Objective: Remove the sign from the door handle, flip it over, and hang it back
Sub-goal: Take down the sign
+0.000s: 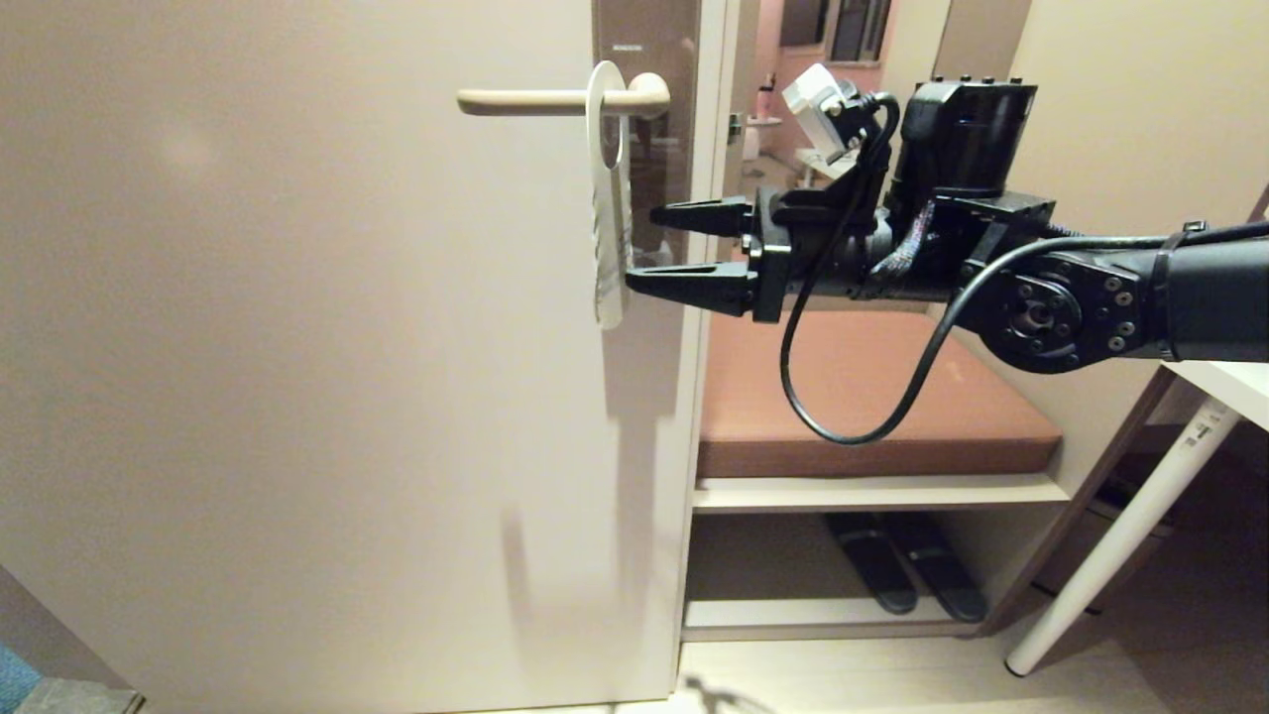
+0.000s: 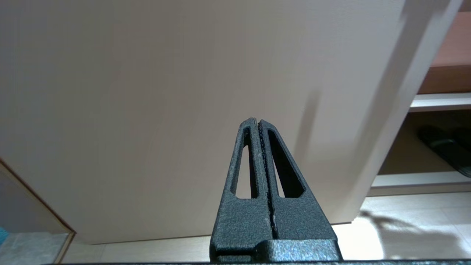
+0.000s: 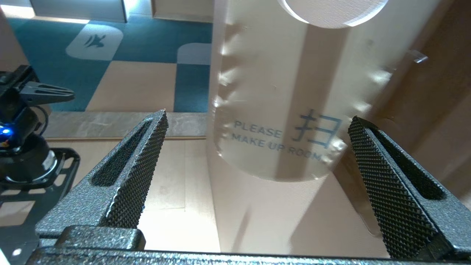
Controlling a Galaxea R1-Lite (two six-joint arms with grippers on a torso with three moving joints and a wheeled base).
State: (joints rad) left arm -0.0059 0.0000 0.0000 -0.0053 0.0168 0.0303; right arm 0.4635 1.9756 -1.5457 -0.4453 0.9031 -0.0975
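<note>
**Right gripper lined up on the hanging sign**

The sign [image 1: 608,213] hangs by its hole on the handle [image 1: 555,99] in the upper middle of the head view, seen nearly edge-on against the door [image 1: 297,347]. In the right wrist view its white face reads "PLEASE MAKE UP ROOM". The step in hand looks to be the first one, the approach to take the sign off; nothing is gripped yet.

The right gripper [image 1: 639,248] reaches in level from the right of the frame, its jaws spread wide, one above the other, tips just beside the sign's lower half and holding nothing. The next move likely calls for easing forward until the sign sits between the fingers [image 3: 136,165], then closing and sliding it off the lever's free end.

The left gripper [image 2: 259,123] is parked low before the door, fingers pressed together and empty.
</note>
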